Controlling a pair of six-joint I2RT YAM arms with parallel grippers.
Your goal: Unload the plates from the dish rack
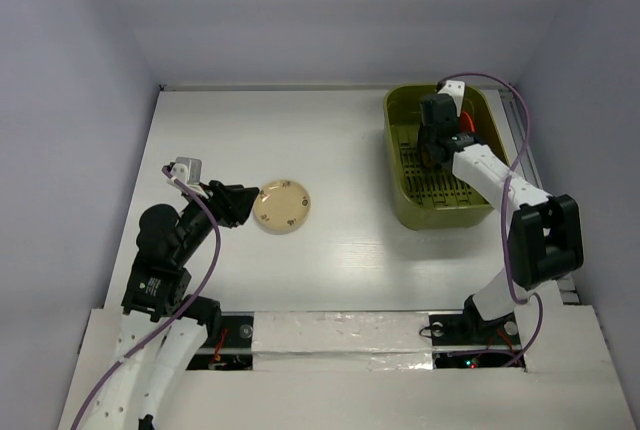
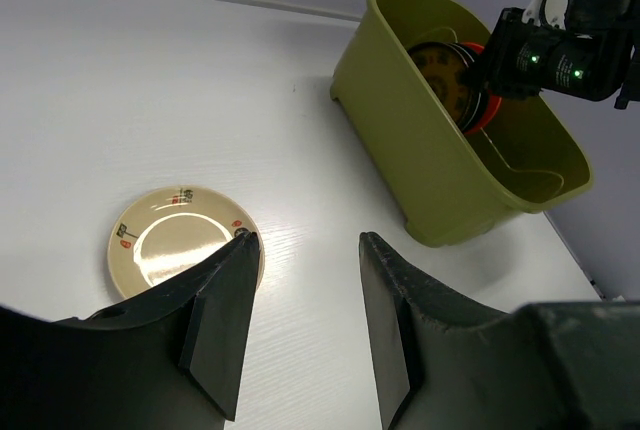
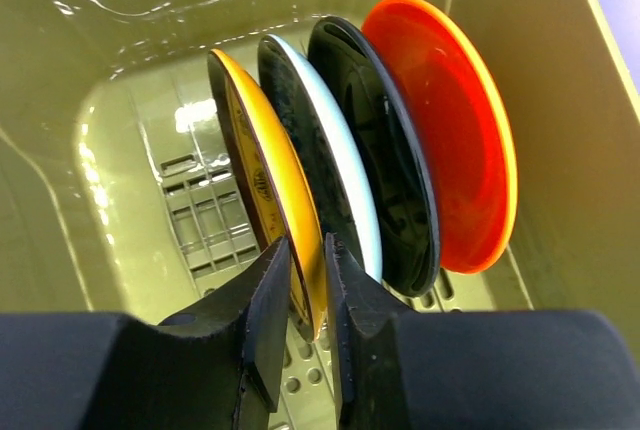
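Observation:
The olive-green dish rack (image 1: 396, 155) stands at the back right. In the right wrist view, the rack (image 3: 60, 160) holds plates on edge: a yellow-orange plate (image 3: 272, 165), a dark plate with a pale face (image 3: 335, 165), a black plate (image 3: 385, 175) and an orange-red plate (image 3: 450, 140). My right gripper (image 3: 308, 248) reaches down into the rack (image 2: 420, 150), its jaws closed on the near rim of the yellow-orange plate. The cream spotted plate (image 1: 281, 207) lies flat on the table. My left gripper (image 2: 305, 242) is open and empty, just left of the cream plate (image 2: 175, 240).
White table (image 1: 340, 140) inside grey walls. The right arm's links (image 1: 495, 185) and purple cable run along the rack's right side. Taped strip (image 1: 340, 330) along the near edge between the arm bases.

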